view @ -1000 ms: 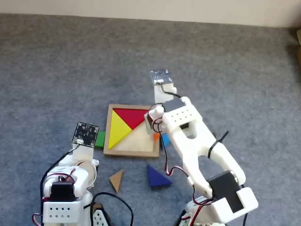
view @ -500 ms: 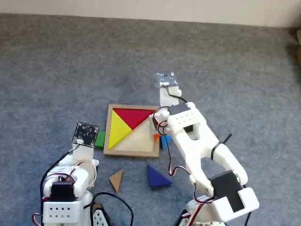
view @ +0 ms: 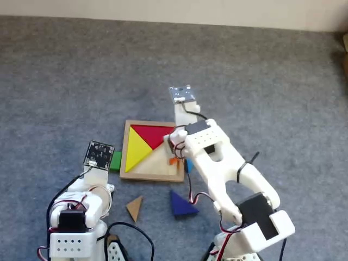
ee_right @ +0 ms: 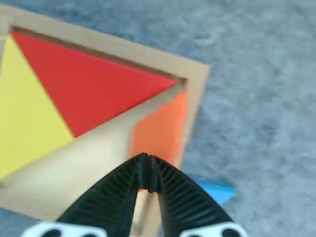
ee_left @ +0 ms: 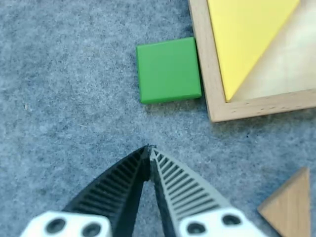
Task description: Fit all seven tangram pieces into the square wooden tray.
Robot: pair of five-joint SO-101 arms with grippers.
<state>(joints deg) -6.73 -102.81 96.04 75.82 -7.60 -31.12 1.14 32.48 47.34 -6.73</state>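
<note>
The square wooden tray (view: 152, 178) holds a red triangle (view: 149, 134) and a yellow triangle (view: 136, 149). My right gripper (ee_right: 146, 170) is shut with nothing in it, its fingertips against an orange piece (ee_right: 160, 128), which lies inside the tray along its right rim (ee_right: 195, 98), just below the red triangle (ee_right: 89, 84). A light blue piece (view: 188, 165) lies on the carpet outside that rim. My left gripper (ee_left: 149, 148) is shut with nothing in it, over the carpet a little short of the green square (ee_left: 169, 69) that touches the tray's left rim (ee_left: 207, 74).
A tan triangle (view: 134, 207) and a dark blue triangle (view: 181, 204) lie on the grey carpet in front of the tray. The right arm (view: 217, 163) covers the tray's right edge from above. Open carpet stretches behind and to both sides.
The right arm stayed over the tray's right edge, dipping a little. The left arm has kept still.
</note>
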